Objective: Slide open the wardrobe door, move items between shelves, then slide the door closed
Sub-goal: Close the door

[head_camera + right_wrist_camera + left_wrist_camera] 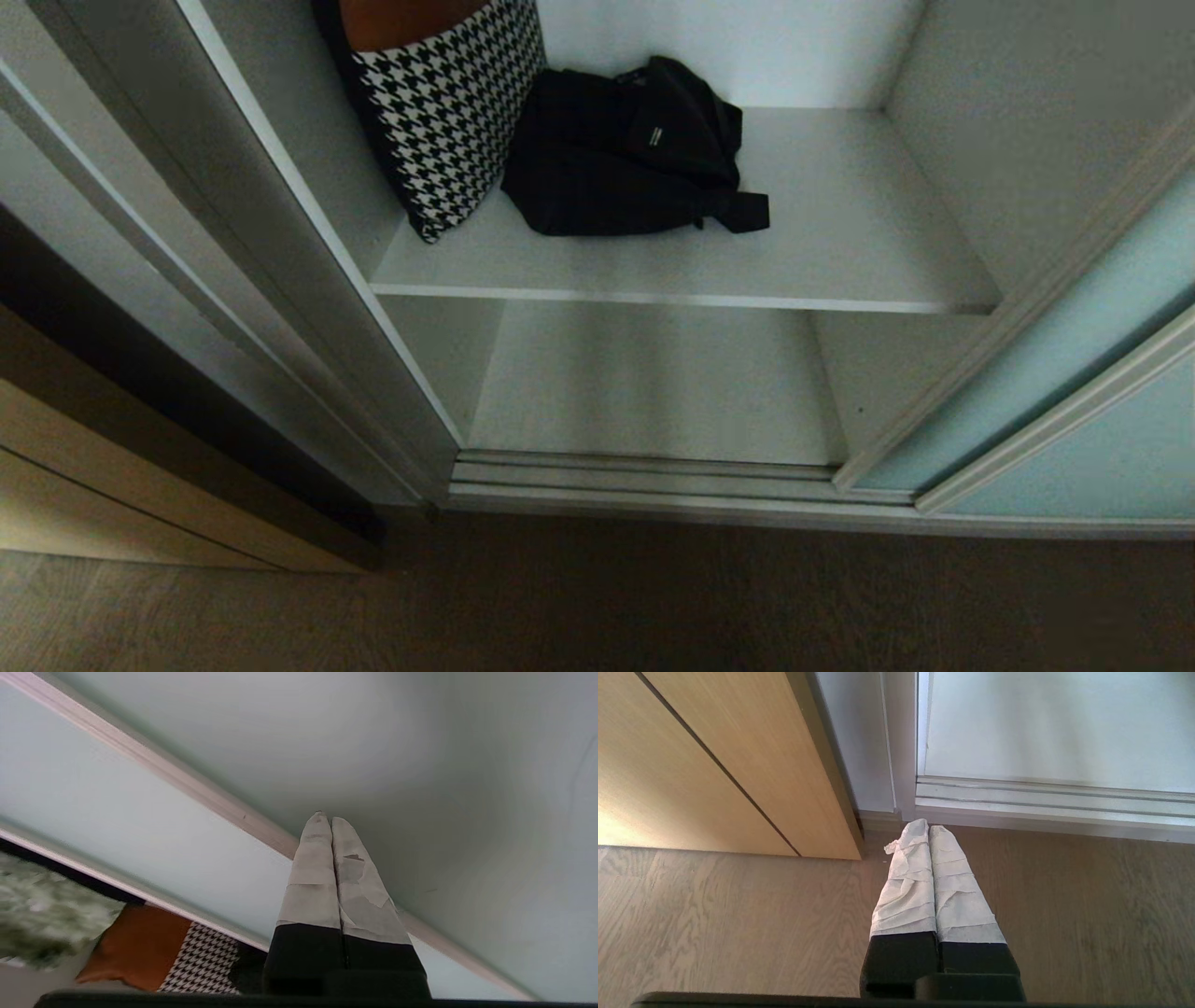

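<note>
The sliding wardrobe door point(1111, 308), frosted pale blue-green glass in a silver frame, stands slid to the right, leaving the wardrobe open. On the upper of the shelves point(840, 252) lie a houndstooth cushion point(448, 103) with an orange top and a black bag point(625, 149). The lower board point(653, 383) is bare. Neither arm shows in the head view. My right gripper point(325, 817) is shut on nothing, its taped tips beside the door's point(117, 812) frame strip; I cannot tell whether they touch. My left gripper point(927, 828) is shut and empty, hanging over the wood floor.
A ridged silver floor track point(635, 471) runs along the wardrobe's front. A tan wooden panel point(93, 485) stands to the left of the opening, also in the left wrist view as the tan panel point(714, 765). Wood floor point(597, 607) lies in front.
</note>
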